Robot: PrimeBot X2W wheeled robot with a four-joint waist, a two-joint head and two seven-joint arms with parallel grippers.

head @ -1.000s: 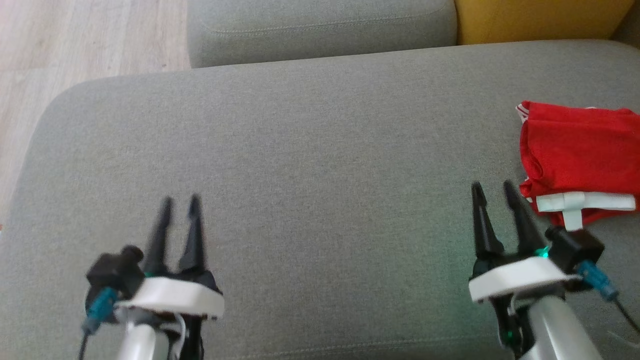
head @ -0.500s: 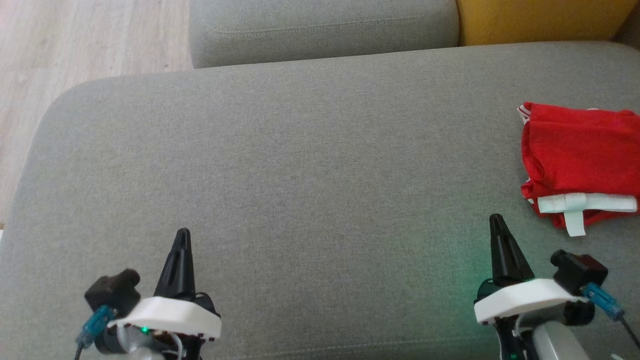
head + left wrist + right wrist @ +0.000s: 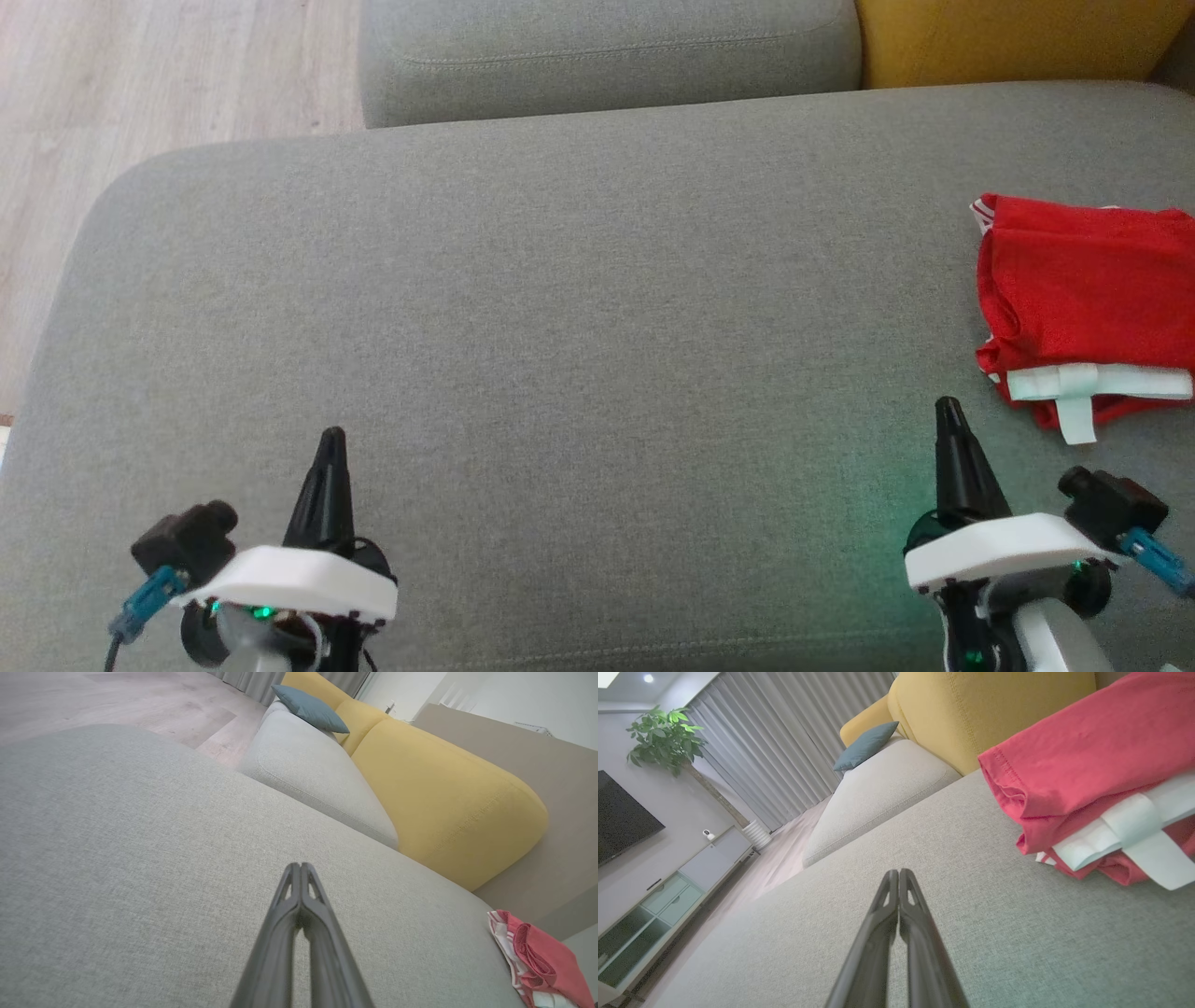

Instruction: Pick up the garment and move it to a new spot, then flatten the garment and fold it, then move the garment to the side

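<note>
Head view: the red garment point(image 3: 1083, 289) sits folded at about 3 o'clock on the grey sofa seat point(image 3: 560, 280), with a white band point(image 3: 1097, 383) along its near edge. The left pincer point(image 3: 331, 441) is at 7 o'clock and the right pincer point(image 3: 949, 411) at 5 o'clock — both pinched closed on nothing.
What changed: a second ago both pincers had their fingers apart. Now each reads as a single spike, and both have pulled back toward the bottom edge.
Left wrist view: fingers pressed together over bare fabric, garment far off at 4 o'clock.
Right wrist view: fingers together too, garment close by at 2 o'clock, not touched.
My read: folded, parked at the side, arms backing off — looks like the job's basically wrapped.
</note>
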